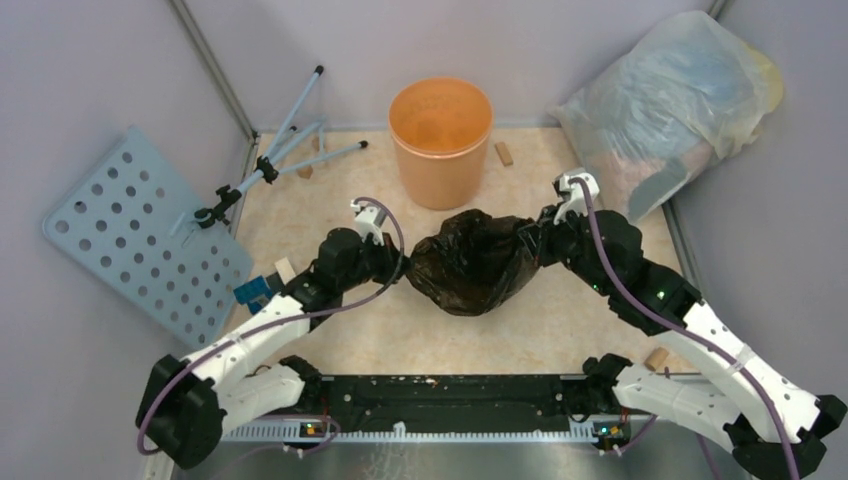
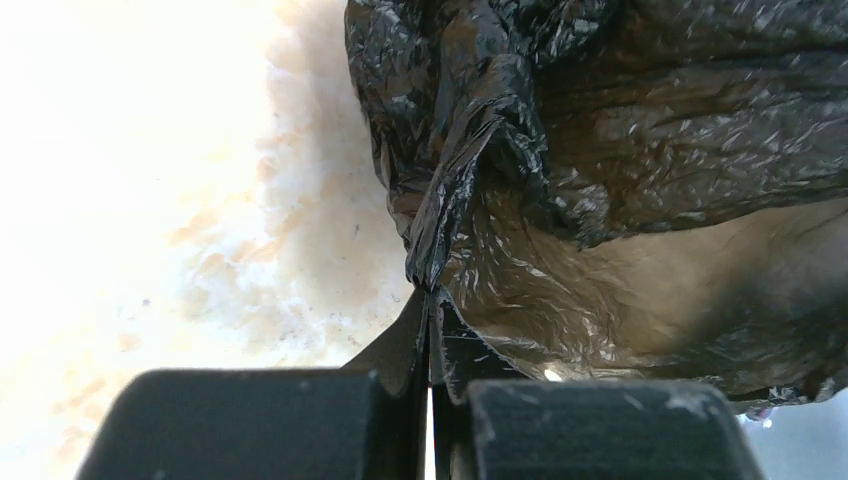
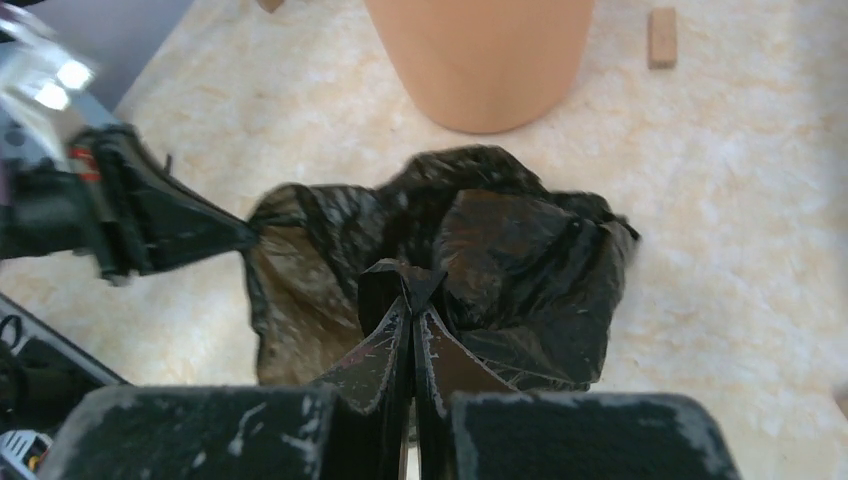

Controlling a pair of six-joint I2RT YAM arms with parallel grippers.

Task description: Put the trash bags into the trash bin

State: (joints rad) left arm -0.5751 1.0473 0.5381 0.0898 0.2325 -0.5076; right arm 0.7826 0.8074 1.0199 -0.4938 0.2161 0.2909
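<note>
Pinching a twisted fold at the left edge of the black trash bag (image 2: 620, 150), the left gripper (image 2: 429, 297) has its two fingers pressed flat together with the film caught between the tips. Opposite it, the right gripper (image 3: 410, 278) is likewise clamped on a peaked fold at the bag's right edge. The glossy, crinkled bag is stretched between them, its mouth gaping upward and its middle sagging. Whether its belly rests on the tabletop (image 1: 380, 340) or hangs just clear, I cannot tell. Just beyond the bag, near it but apart from it, stands the orange bucket (image 1: 440, 170), upright and open. A small wooden block (image 1: 503, 153) lies beside the bucket, and a big translucent stuffed bag (image 1: 670, 100) sits in the far right corner. By my reading the grasp is made on both sides and the carry has not yet begun. The next move calls for both arms to rise together until the sagging bottom clears the rim, go forward over the opening, and draw closer so the floppy film bunches inside the bucket before the fingers let go.
</note>
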